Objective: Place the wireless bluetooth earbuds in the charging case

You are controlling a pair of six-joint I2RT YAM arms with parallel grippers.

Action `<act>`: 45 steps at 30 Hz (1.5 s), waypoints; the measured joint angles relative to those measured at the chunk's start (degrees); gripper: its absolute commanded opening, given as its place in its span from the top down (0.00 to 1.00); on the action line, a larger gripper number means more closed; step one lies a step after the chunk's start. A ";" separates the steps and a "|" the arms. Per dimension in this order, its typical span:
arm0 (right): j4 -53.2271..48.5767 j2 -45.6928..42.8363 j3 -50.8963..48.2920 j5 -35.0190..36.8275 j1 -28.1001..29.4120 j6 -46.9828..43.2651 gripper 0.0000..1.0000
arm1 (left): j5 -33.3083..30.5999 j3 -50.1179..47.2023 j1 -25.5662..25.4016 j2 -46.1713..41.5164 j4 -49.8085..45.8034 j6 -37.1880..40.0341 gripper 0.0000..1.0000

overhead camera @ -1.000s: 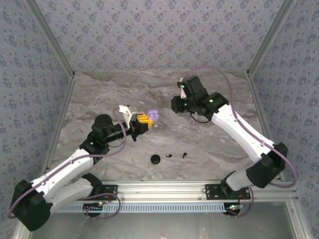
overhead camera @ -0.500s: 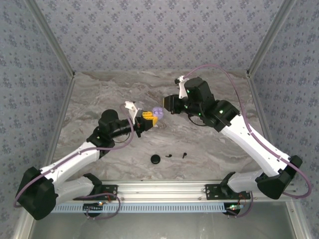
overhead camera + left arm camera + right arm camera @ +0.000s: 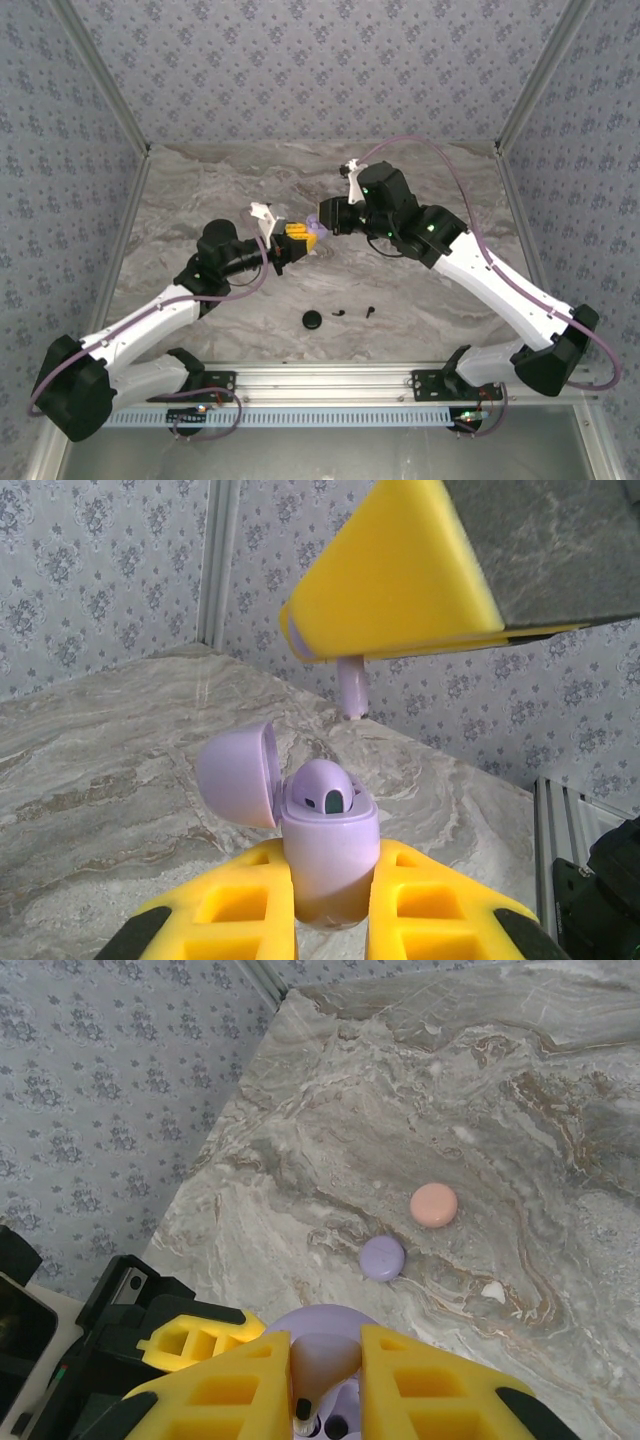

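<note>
Above the middle of the grey marble tabletop [image 3: 200, 190], the left gripper [image 3: 291, 239] has its yellow jaws closed on an open lilac plastic charging case [image 3: 330, 845], with the lid swung back. Just over it, the right gripper [image 3: 323, 218] pinches a small lilac stemmed earbud [image 3: 352, 688] in its jaws, stem down, not touching the case. Near the front edge lie a black round case [image 3: 313, 320] and two black earbuds [image 3: 340, 312].

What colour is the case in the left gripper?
The case is lilac, best seen in the left wrist view.
</note>
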 measured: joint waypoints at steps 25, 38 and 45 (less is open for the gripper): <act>-0.04 0.94 -1.90 -1.03 0.11 0.42 0.76 | -0.46 0.37 0.00 0.00 0.00 -0.42 1.00; -0.02 0.94 -1.92 -3.96 -0.98 0.42 0.66 | -0.44 0.42 0.00 -0.02 0.11 -0.87 1.00; -0.42 0.52 -1.60 -7.58 -3.74 -0.07 0.52 | -0.42 0.42 0.00 -0.04 1.70 -1.09 1.00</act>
